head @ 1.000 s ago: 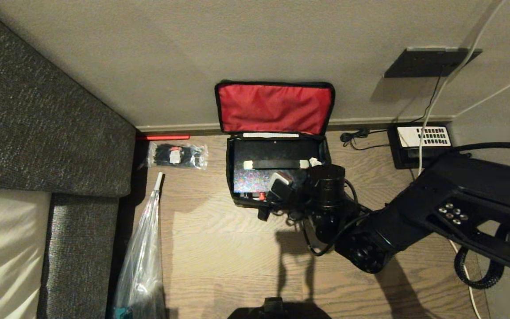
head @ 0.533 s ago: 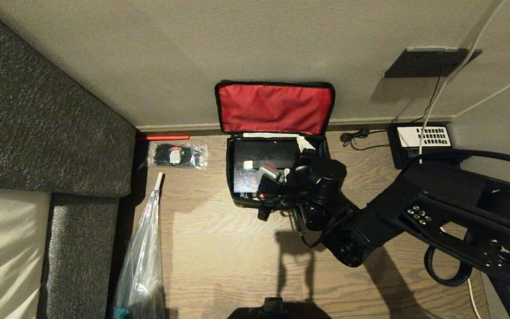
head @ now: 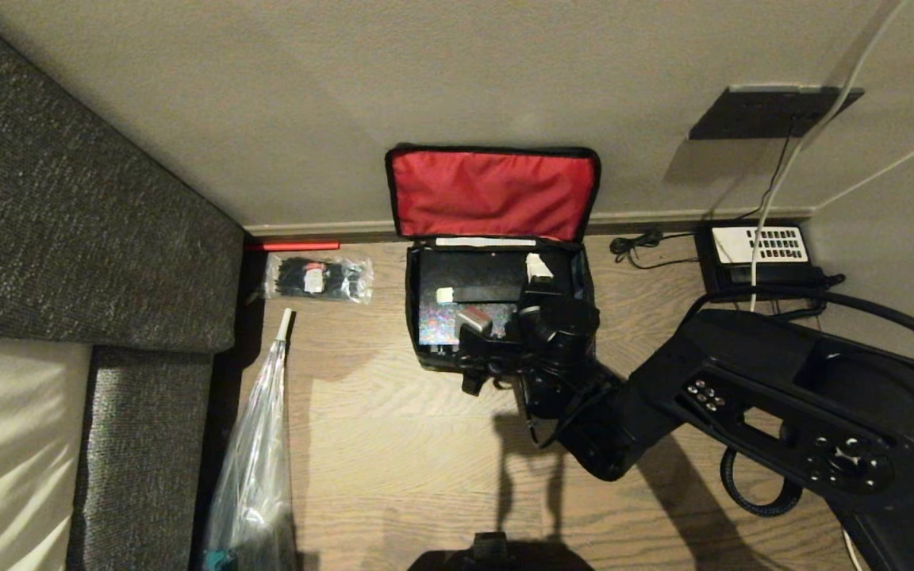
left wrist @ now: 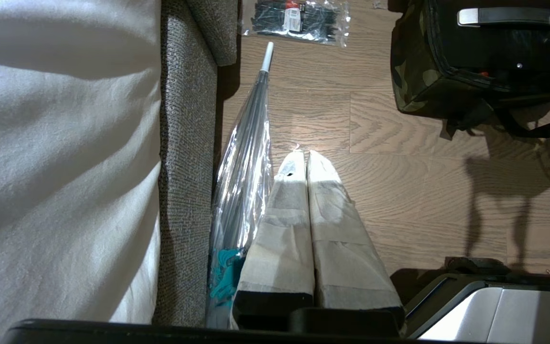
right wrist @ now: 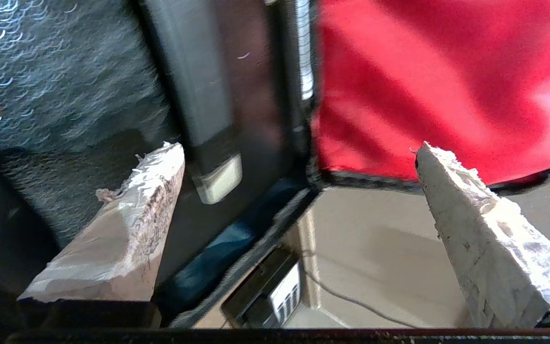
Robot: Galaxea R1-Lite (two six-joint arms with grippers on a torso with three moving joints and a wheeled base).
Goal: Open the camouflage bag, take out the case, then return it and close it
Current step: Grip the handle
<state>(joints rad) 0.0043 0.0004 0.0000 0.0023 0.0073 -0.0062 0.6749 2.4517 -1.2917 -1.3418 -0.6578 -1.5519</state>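
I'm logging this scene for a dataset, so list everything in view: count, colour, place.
Soft fabric camouflage bag: one, red-lined lid open, on the floor by the wall.
Flat black hard case: one, inside the bag.
Clear packet of black ties: one, floor, left of the bag.
Clear folded umbrella: one, beside the grey sofa.
Black desk telephone: one, floor, right of the bag.
Black wall socket: one, above the telephone.
Right claw: open, over the bag's right end.
Left claw: shut, above the floor near the umbrella.

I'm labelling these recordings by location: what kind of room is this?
Probably a hotel or guest room: a desk telephone on the wood floor, a grey upholstered bed base with white bedding.
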